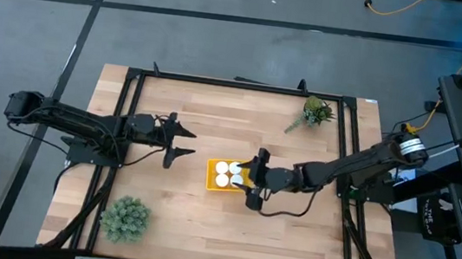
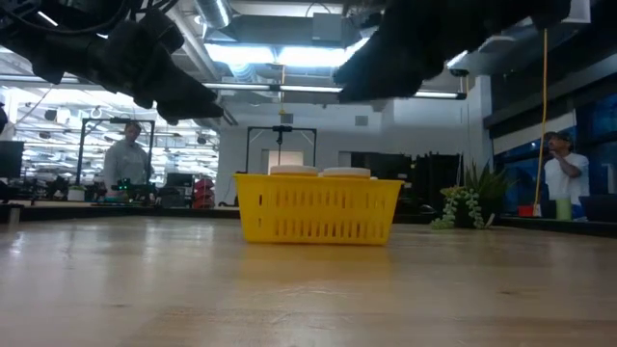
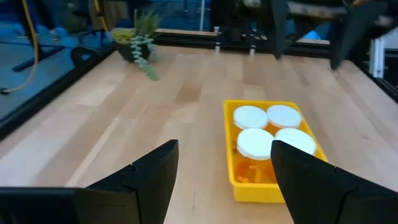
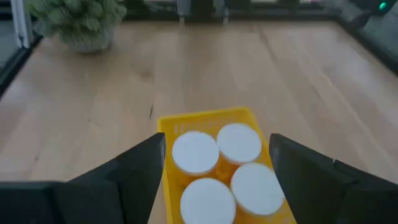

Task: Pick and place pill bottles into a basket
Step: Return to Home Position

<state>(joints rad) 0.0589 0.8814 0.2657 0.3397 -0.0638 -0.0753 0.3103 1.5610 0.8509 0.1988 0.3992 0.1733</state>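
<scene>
Four bottles (image 1: 228, 174) fill the basket (image 1: 209, 176). My right claw (image 1: 251, 181) above it and left claw (image 1: 183, 141) nearby are both wide, empty. Next, I judge: lift clear, retreat home.

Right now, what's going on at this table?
Nothing is being held. All four pill bottles stand caps up inside the yellow basket, near the middle of the table. The right gripper hovers open and empty over the basket's edge on its own side. The left gripper is also open and empty, and sits a little to the other side of the basket, pointing at it. The sorting looks finished.
</scene>
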